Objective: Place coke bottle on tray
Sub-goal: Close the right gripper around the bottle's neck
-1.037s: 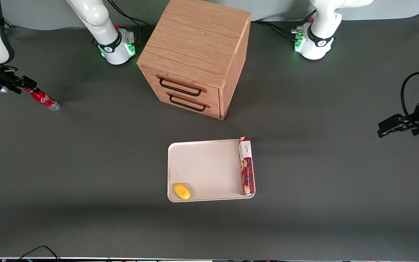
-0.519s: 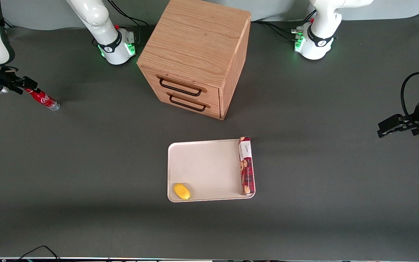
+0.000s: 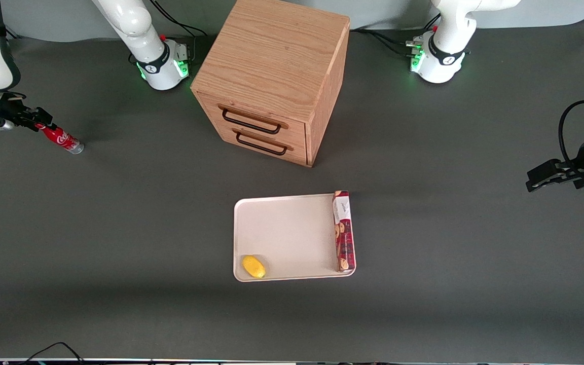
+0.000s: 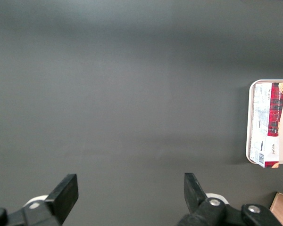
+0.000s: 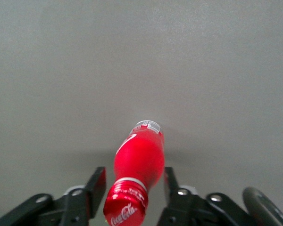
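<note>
- At working arm's end of table, well apart from everything else, the bottle (image 3: 61, 138) is seen, red w/ white script, silvery base on the mat.
- Bottle reads as standing; in front view it appears slanted, cap end toward the gripper (image 3: 32, 120), base end toward table centre.
- Gripper is placed right at the cap/neck. In wrist view the bottle (image 5: 137, 167) sits between the two fingers (image 5: 95, 186), cap nearest the camera, body running away from it.
- Jaws: parted, a gap visible each side of the neck; nothing clamped yet. Contact w/ the bottle can't be confirmed; looks like none.
- Key relation: bottle's long axis runs straight down the gap, roughly centred, maybe a touch nearer one finger. Closing would pinch across the neck, i.e. across the short axis. Judged a good line-up.
- Tray (image 3: 282, 228) lies mid-table, nearer the front camera than the cabinet (image 3: 271, 81), well apart from the bottle.
- Tray already holds a cookie box (image 3: 343, 231) along its edge toward the parked arm, and a lemon (image 3: 253, 266) in the corner nearest the camera on the working arm's side. Bare middle remains for the bottle.
- Stage judged: grasp under way, jaws closing. Left to do: finish closing, lift, carry to tray, set down.
- Risk judged: slim, top-held bottle may swing or tip on the carry.
</note>
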Robot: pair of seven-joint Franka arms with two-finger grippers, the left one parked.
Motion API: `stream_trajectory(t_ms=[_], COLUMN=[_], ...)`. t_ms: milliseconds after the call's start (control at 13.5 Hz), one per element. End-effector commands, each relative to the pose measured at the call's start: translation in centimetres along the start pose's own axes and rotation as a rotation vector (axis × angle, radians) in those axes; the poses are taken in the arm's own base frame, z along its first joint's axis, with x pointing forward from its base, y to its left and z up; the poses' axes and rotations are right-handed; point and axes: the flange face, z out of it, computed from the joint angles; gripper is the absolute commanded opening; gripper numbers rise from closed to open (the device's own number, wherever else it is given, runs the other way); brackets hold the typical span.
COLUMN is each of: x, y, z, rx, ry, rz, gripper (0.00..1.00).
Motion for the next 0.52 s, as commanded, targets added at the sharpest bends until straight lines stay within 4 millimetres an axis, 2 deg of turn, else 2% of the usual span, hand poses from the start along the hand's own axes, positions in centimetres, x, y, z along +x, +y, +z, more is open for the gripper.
stream_trajectory(t_ms=[0,74,222,444], x=[-0.1,-0.1,-0.06,0.64], y=[0.04,0.04,0.07,-0.05], z=[-0.07,-0.07,-0.13,-0.78], rx=[0.019,0.019,0.018,0.007], ry=[0.015,0.015,0.016,0.023], rz=[0.006,0.006,-0.005,-0.025], gripper=[0.27,0.26,0.0,0.0])
